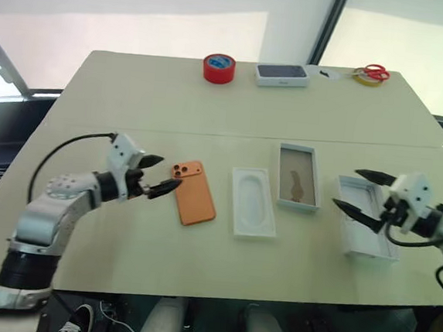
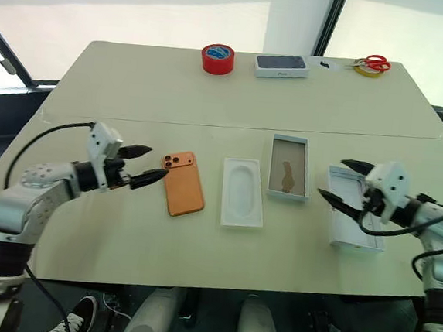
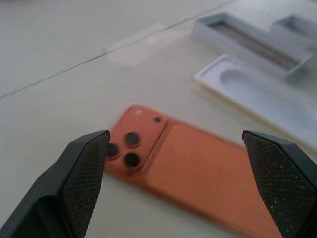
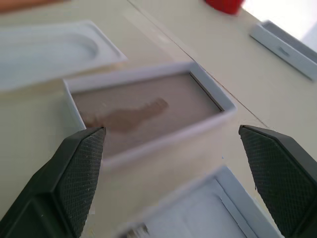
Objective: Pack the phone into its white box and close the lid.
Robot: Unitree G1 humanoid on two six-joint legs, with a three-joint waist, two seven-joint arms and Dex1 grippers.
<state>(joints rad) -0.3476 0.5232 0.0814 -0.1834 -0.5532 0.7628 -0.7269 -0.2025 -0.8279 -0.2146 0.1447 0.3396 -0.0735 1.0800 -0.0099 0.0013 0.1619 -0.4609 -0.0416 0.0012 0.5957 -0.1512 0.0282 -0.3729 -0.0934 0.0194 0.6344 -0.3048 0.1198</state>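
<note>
- Left gripper point(image 1: 161, 174) spread wide, empty, just beside the phone's point(image 1: 194, 192) lens corner.
- Right gripper point(image 1: 362, 196) spread, empty, over the white box point(image 1: 364, 217) near the table's point(image 1: 135, 88) right edge.
- Phone lies flat, front-left of centre.
- Lid point(image 1: 299, 177) lies open side up; right wrist view shows a brown smudge inside it.

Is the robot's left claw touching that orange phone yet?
Apart. In the left wrist view the left claw stands open, its fingers hanging above the phone, which lies flat on the table.
</note>
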